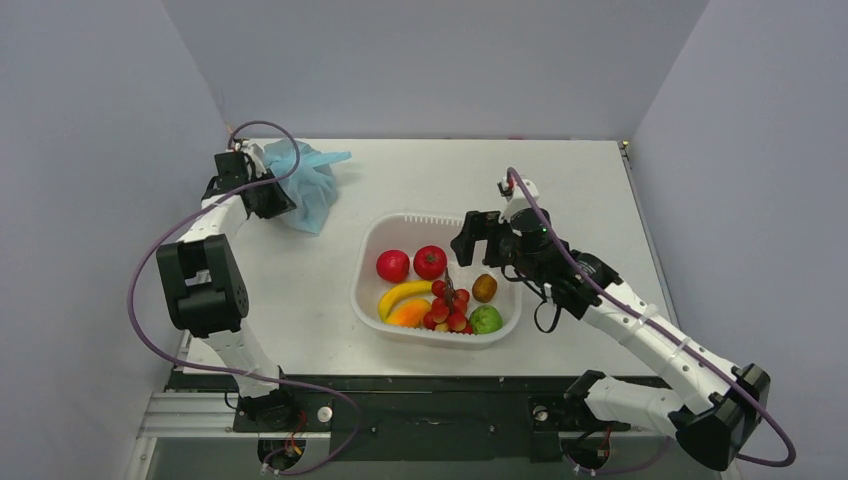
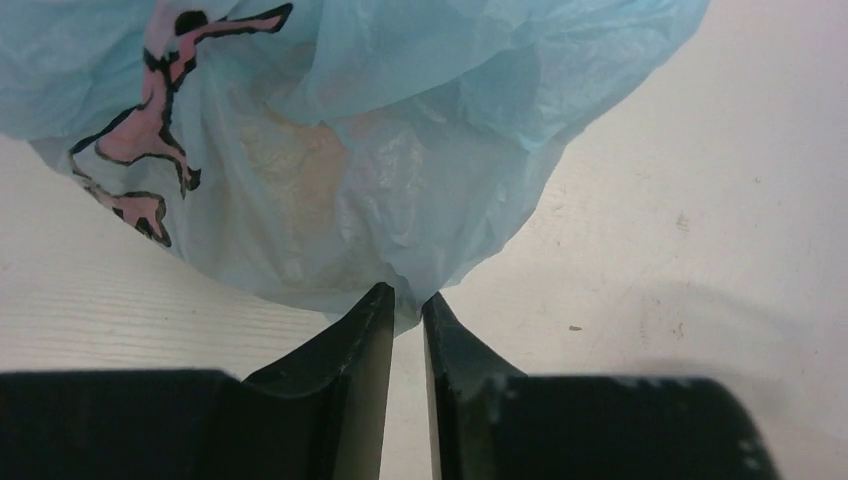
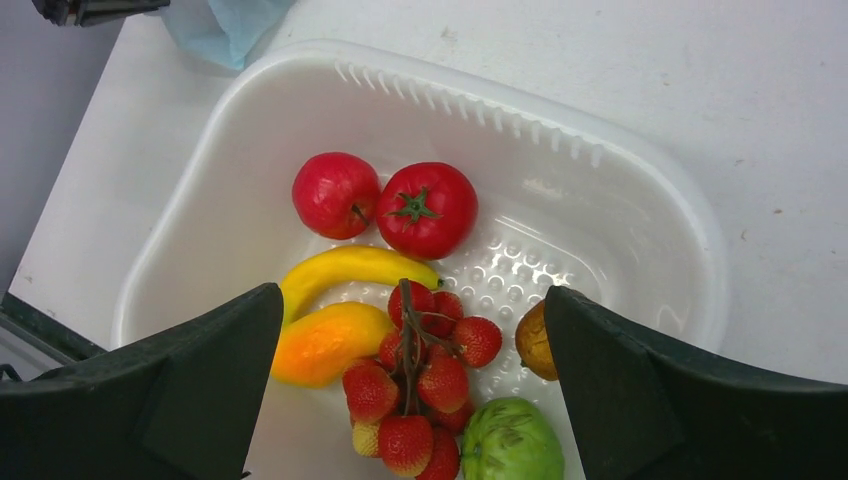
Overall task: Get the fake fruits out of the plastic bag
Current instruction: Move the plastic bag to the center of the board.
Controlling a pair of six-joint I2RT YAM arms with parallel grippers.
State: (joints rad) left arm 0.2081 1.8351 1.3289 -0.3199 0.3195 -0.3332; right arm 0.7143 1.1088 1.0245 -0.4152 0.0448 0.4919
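The light-blue plastic bag [image 1: 303, 180] with a pink-and-dark figure lies at the table's far left. My left gripper [image 1: 283, 200] is shut on a fold at the bag's edge [image 2: 407, 297]. In the left wrist view a pale rounded shape [image 2: 300, 175] shows through the bag [image 2: 450, 120]; I cannot tell what it is. My right gripper [image 1: 472, 240] is open and empty, hovering over the white tub [image 1: 420, 217]. In the tub [image 3: 480, 85], below the right gripper [image 3: 413, 300], lie two red round fruits [image 3: 335, 193] [image 3: 427, 208] and an orange-yellow fruit [image 3: 325, 343].
The tub also holds a yellow banana [image 3: 350, 268], a red bunch [image 3: 420, 385], a green fruit [image 3: 510, 440] and a brown fruit [image 3: 533, 340]. Grey walls stand close on the left, back and right. The left arm's cable loops over the table's left edge.
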